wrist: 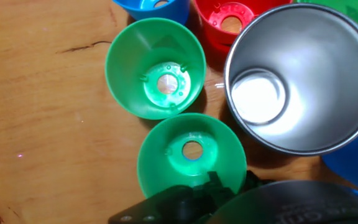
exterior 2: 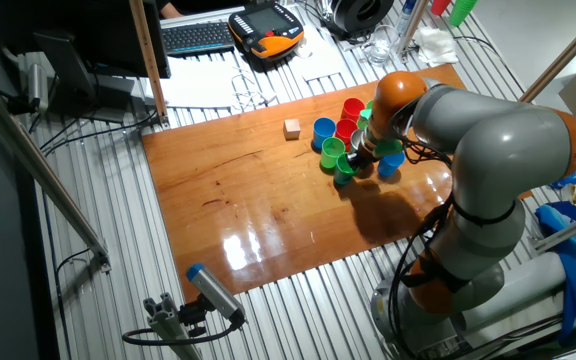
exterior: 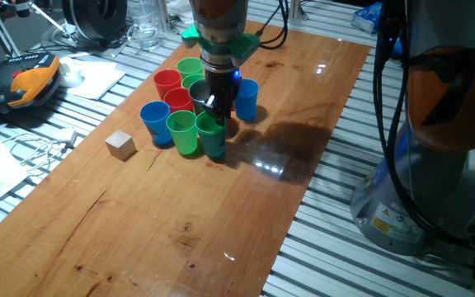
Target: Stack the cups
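Cups stand bunched at the far end of the wooden table. A dark green cup (exterior: 213, 139) (wrist: 191, 152) is the nearest one, with a lighter green cup (exterior: 182, 132) (wrist: 156, 68) and a blue cup (exterior: 155, 122) to its left. Behind them are two red cups (exterior: 168, 82), two more green cups (exterior: 190, 68), a blue cup (exterior: 246, 99) and the steel cup (wrist: 297, 74). My gripper (exterior: 215, 109) (exterior 2: 363, 155) hangs right over the dark green cup's rim. In the hand view a dark finger (wrist: 185, 199) overlaps that rim. The jaws' gap is hidden.
A small wooden cube (exterior: 120, 145) (exterior 2: 291, 128) lies left of the cups. An orange hand controller (exterior: 31, 78), papers and cables sit beyond the table's left edge. The arm's base (exterior: 435, 124) stands to the right of the table (exterior: 180, 239).
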Controlling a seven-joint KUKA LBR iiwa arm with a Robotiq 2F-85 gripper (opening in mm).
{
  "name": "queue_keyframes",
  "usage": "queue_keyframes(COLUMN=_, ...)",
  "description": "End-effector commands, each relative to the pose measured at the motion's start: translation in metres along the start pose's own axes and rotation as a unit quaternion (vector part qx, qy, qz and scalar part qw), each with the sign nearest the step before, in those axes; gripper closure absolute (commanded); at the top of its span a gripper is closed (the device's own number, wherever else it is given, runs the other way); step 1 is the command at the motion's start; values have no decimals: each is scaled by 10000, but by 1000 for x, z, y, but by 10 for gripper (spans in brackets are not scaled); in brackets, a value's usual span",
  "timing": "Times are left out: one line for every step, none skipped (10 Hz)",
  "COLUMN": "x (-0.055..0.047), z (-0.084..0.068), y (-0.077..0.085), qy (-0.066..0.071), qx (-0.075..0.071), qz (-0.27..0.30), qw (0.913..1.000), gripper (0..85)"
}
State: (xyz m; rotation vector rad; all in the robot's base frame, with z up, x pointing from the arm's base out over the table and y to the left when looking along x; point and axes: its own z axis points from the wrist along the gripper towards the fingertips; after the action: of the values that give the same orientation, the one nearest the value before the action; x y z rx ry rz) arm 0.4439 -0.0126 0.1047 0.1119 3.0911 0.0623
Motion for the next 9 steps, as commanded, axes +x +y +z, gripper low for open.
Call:
queue_keyframes(x=0, z=1, y=0, qy=-22, qx=-24, qz=-22, qw=10000, gripper=680)
queue_keyframes(x=-1, z=2, y=0, qy=-42, qx=-72, qz=-50, qw=10000, gripper=680)
queue_keyframes(x=-1, z=3, y=0, qy=-40, qx=-110, qz=-102, qw=9999, gripper=850)
queue_keyframes(x=-1, z=3, y=0, qy=-37, qx=-171, qz=-129, qw=9998, gripper=850)
queue_keyframes(x=-2, z=3, y=1, qy=-37, qx=-178, qz=-167, qw=9997, gripper=850)
queue_keyframes(x=-1, z=2, y=2, qy=-35, qx=-209, qz=-150, qw=9997, gripper=850)
queue_keyframes(x=-1, z=0, y=5, qy=-15, qx=-262, qz=-87, qw=9996, gripper=850)
queue_keyframes(x=0, z=-4, y=10, qy=5, qx=-291, qz=-16, qw=9996, gripper=850)
queue_keyframes(x=0, z=-9, y=16, qy=37, qx=-281, qz=59, qw=9996, gripper=850)
